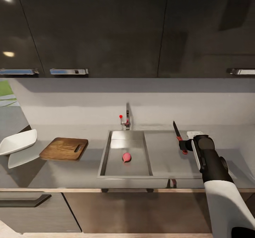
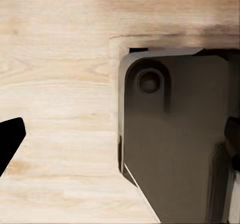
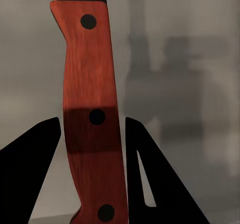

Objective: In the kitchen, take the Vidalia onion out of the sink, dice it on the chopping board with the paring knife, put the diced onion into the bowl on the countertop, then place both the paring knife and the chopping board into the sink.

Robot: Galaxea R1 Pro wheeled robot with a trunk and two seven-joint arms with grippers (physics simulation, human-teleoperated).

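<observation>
we're at the long grey steel countertop (image 1: 166,160), under the dark glossy cabinets (image 1: 106,28). our right gripper (image 1: 186,145) is out over the worktop to the right of the rectangular stainless-steel sink (image 1: 104,153), and from the right wrist camera we see its two black fingers (image 3: 30,174) pressed against either side of the red riveted handle of the slim dark-bladed paring knife (image 3: 92,114), clamped on it. in the head view the knife (image 1: 178,136) points away from us toward the grey back wall, blade beyond the gripper. the small pinkish-red vidalia onion (image 1: 126,156) lies on the sink floor, nearer the front edge, below the chrome faucet with the little red knob (image 1: 124,120). left of the sink, the thick dark-brown wooden chopping board (image 1: 64,148) lies flat on the counter, and further left the white squarish bowl (image 1: 17,142) sits tilted at the counter's end. from the left wrist camera we get pale wood floor (image 2: 55,109) and a grey panel (image 2: 175,144); two dark fingertips poke in, wide apart, so that gripper is open.
</observation>
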